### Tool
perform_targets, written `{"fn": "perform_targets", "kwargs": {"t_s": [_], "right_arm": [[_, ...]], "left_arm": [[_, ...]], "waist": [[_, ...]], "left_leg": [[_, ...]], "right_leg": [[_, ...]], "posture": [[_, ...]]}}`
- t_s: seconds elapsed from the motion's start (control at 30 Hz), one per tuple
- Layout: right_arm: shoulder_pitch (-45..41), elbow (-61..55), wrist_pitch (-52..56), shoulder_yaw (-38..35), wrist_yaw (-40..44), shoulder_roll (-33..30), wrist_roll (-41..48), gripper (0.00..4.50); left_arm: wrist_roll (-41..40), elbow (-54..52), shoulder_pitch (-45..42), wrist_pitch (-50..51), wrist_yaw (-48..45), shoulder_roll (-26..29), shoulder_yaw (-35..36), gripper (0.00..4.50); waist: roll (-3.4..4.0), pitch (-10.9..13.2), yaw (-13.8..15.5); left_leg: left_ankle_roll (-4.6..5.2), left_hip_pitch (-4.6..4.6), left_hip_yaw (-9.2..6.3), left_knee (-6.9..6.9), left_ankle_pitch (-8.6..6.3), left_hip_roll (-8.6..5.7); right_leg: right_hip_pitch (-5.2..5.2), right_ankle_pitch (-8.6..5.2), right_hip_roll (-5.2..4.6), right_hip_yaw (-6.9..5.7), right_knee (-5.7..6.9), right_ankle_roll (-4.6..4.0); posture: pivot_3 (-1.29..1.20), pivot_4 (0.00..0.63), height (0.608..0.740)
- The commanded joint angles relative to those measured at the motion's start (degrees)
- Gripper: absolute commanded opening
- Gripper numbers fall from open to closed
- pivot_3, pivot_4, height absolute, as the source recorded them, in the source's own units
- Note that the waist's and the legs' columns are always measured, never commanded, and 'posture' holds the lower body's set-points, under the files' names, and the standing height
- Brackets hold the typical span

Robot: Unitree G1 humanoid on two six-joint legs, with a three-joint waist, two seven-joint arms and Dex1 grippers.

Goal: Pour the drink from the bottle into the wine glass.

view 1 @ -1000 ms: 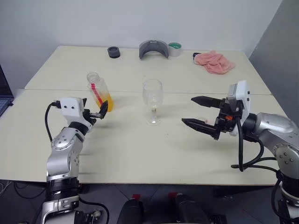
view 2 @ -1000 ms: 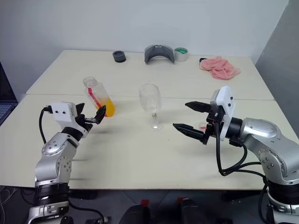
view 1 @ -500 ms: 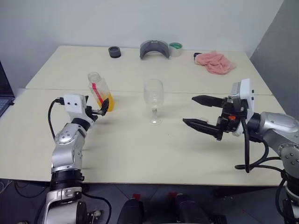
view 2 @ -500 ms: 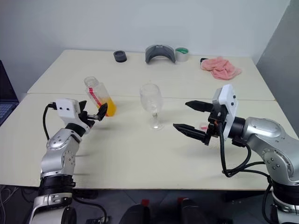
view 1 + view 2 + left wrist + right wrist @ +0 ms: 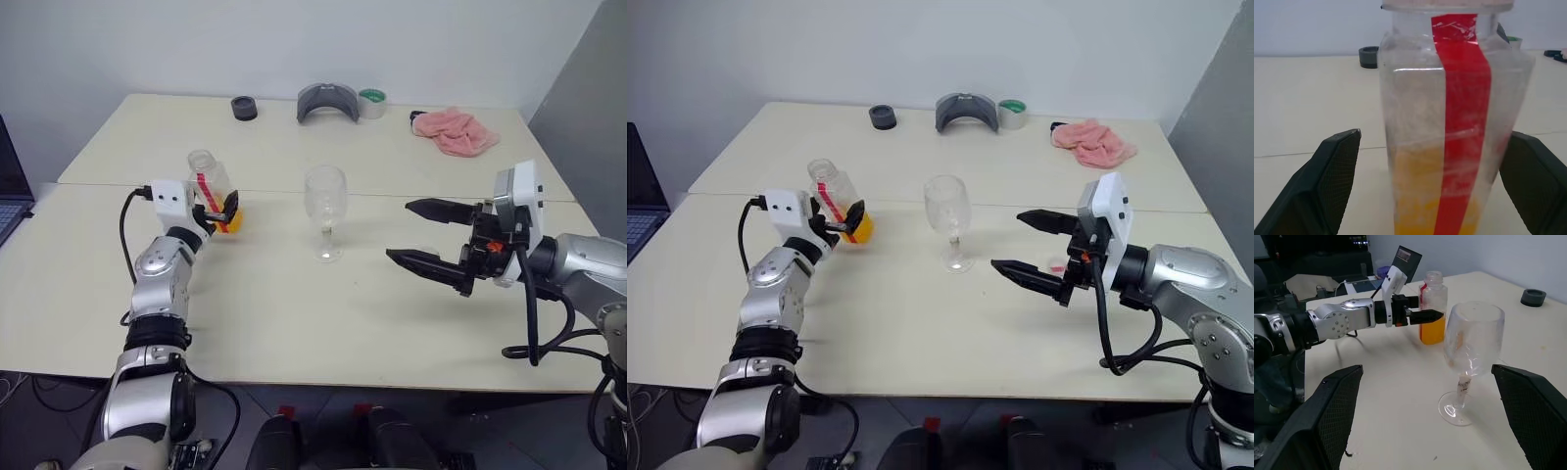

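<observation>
Left gripper [image 5: 219, 211] advanced; bottle [image 5: 213, 192] now between its spread fingers.

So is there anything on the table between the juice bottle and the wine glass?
No. Between the bottle and the wine glass there is just bare table, as the left eye view shows.

lab | plain tables [image 5: 294, 294], bare wall [image 5: 294, 39], tape roll [image 5: 371, 102]

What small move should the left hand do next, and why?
Probably close the left hand on the clear plastic bottle with the red strip: its open fingers already stand on both sides of the bottle, apart from it, and the clear stemmed wine glass is empty.
</observation>
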Motion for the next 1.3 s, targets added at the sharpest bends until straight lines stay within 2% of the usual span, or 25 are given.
{"fn": "perform_targets", "kwargs": {"t_s": [0.03, 0.2, 0.3, 0.5, 0.57, 0.9, 1.07, 1.3], "right_arm": [[-1.1, -2.1, 0.0, -1.9, -1.2, -0.8, 1.9, 4.49], [-1.6, -3.0, 0.9, -2.1, -3.3, -1.2, 3.4, 4.49], [-2.0, -3.4, 1.6, -2.4, -4.7, -1.5, 4.4, 4.5], [-2.1, -3.5, 2.0, -2.4, -6.5, -1.8, 5.7, 4.5], [-2.1, -3.5, 1.9, -2.2, -6.9, -1.7, 5.9, 4.5], [-5.3, -1.2, -0.5, 0.2, -9.6, 1.1, 3.5, 4.5], [-6.3, 0.1, -3.7, 2.3, -11.8, 5.4, -1.2, 4.5], [-6.1, 1.5, -7.1, 4.4, -12.5, 9.1, -6.4, 4.5]], "left_arm": [[1.4, 6.7, -4.3, -5.0, -0.7, 0.4, -0.3, 4.5], [2.2, 14.6, -8.9, -8.9, -2.1, 0.3, -0.6, 4.5], [2.1, 16.9, -10.0, -10.3, -3.2, 0.3, -0.3, 3.94], [2.2, 18.8, -10.9, -11.5, -3.5, 0.5, -0.1, 2.05], [2.1, 19.0, -10.9, -11.6, -3.3, 0.5, -0.1, 1.66], [5.2, 18.5, -15.1, -11.2, -3.4, 0.8, -3.0, 1.63], [8.5, 19.0, -21.6, -11.3, -7.2, 1.0, -6.8, 1.63], [13.6, 19.8, -25.4, -14.5, -11.9, 0.7, -12.5, 1.63]], "waist": [[0.0, 0.0, 0.0], [0.0, 0.0, 0.0], [0.0, 0.0, 0.0], [0.0, 0.0, 0.0], [0.0, 0.0, 0.0], [-0.02, 0.0, 0.1], [-0.06, 0.0, 0.1], [-0.05, 0.0, 0.0]], "left_leg": [[0.0, -0.02, 0.0, 0.01, 0.0, 0.0], [0.0, -0.36, -0.04, 0.3, 0.0, 0.04], [0.01, -0.38, -0.05, 0.32, 0.0, 0.02], [0.01, -0.39, -0.06, 0.33, 0.0, 0.03], [0.01, -0.39, -0.06, 0.33, 0.0, 0.03], [0.0, -0.45, -0.09, 0.39, 0.0, 0.01], [0.0, -0.64, -0.22, 0.46, 0.0, -0.02], [-0.01, -0.67, -0.29, 0.45, 0.0, -0.01]], "right_leg": [[-0.01, 0.0, 0.0, -0.02, 0.0, 0.0], [-0.11, 0.0, 0.05, -0.23, 0.02, 0.0], [-0.1, 0.0, 0.04, -0.24, 0.03, 0.0], [-0.1, 0.0, 0.03, -0.26, 0.03, 0.0], [-0.09, 0.0, 0.02, -0.27, 0.04, 0.0], [-0.1, 0.01, 0.03, -0.35, 0.06, 0.0], [-0.14, 0.01, 0.01, -0.59, 0.04, -0.01], [-0.15, 0.01, -0.05, -0.78, 0.04, -0.01]], "posture": [[0.0, 0.15, 0.74], [0.0, 0.15, 0.74], [0.0, 0.15, 0.74], [0.0, 0.15, 0.74], [0.0, 0.15, 0.74], [0.0, 0.15, 0.74], [0.0, 0.15, 0.74], [0.0, 0.15, 0.74]]}}
